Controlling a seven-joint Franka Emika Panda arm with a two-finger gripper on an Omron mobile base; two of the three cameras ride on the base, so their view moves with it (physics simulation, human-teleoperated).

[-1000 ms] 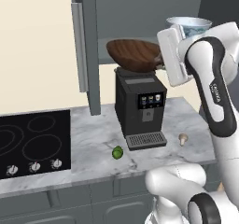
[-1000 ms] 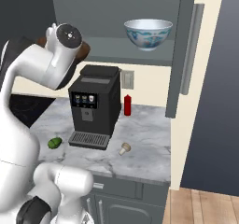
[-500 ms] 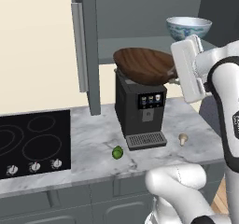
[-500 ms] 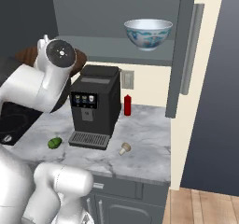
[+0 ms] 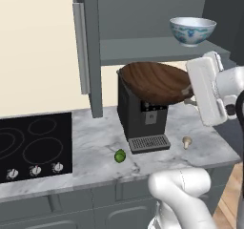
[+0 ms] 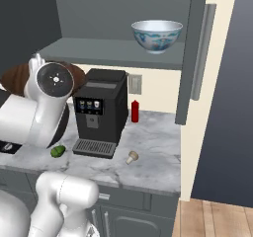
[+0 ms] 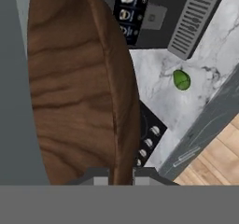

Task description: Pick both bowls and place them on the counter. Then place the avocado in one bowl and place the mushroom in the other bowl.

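The tool (image 7: pixel 117 175) pinches the wooden bowl's (image 5: pixel 155 82) rim (tilted, held in air) in front of the coffee machine (image 5: pixel 143 120).

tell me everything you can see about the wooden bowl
The wooden bowl is wide, shallow and dark brown, with clear grain lines. It hangs in the air in front of the coffee machine, above the counter and below the shelf, tilted with its hollow showing in the left base view. The gripper is shut on its rim, a fingertip on either side of the edge. Nothing else touches it, and nothing shows in its hollow.
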